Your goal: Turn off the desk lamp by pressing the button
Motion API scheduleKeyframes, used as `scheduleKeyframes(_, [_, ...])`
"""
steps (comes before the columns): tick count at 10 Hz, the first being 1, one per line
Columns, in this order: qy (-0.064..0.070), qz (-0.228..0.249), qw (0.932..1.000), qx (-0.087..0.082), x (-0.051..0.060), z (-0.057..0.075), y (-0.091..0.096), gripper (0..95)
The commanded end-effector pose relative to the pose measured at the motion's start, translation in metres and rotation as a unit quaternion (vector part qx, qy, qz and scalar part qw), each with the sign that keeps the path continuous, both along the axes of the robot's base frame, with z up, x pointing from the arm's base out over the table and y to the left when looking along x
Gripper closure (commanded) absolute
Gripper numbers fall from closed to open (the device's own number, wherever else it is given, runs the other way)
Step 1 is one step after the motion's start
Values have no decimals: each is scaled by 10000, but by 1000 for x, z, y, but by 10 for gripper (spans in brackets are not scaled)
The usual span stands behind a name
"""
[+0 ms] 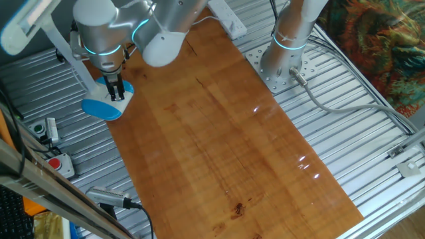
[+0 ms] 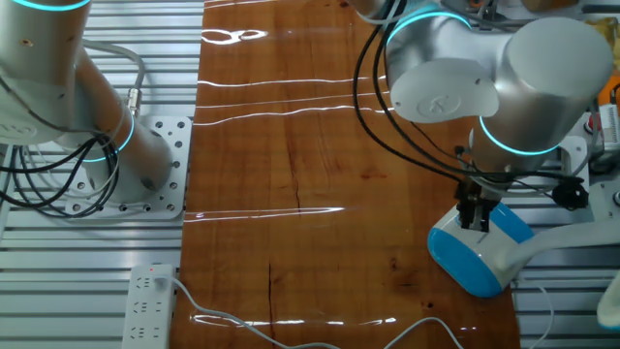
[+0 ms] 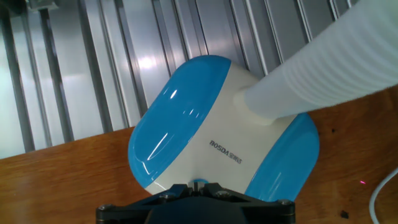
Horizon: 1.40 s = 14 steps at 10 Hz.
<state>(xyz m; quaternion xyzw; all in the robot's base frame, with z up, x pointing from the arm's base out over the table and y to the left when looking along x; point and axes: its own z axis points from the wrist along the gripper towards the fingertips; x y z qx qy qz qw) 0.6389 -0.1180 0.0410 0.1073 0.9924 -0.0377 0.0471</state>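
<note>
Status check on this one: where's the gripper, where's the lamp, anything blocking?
Gripper down on the lamp base, finger state unclear. Desk lamp at the wooden table's edge, overhanging the metal frame. Nothing in the way.

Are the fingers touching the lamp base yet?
Cannot tell. In both fixed views the fingers overlap the lamp base with no visible gap, but neither shows contact plainly; the hand view hides the tips.

Wood tabletop (image 1: pixel 226 133) on ribbed aluminium frame (image 1: pixel 358 126), glare streaks. White power strip (image 2: pixel 150 296) at edge. Patterned fabric (image 1: pixel 378 40) behind.
</note>
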Motion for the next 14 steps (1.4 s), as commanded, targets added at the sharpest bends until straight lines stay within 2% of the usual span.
scheduleKeyframes(1, [2, 2, 10000, 9, 1, -1, 0, 950])
scheduleKeyframes(2, [37, 8, 10000, 10, 2, 3, -1, 950])
scheduleKeyframes(3, [84, 22, 10000, 15, 3, 14, -2, 950])
scheduleKeyframes(5, [97, 33, 9999, 33, 3, 19, -3, 950])
scheduleKeyframes(7, [110, 43, 9999, 36, 3, 18, -3, 950])
scheduleKeyframes(10, [40, 46, 10000, 31, 2, 5, -1, 950])
scheduleKeyframes(14, [38, 83, 10000, 34, 1, 3, -3, 950])
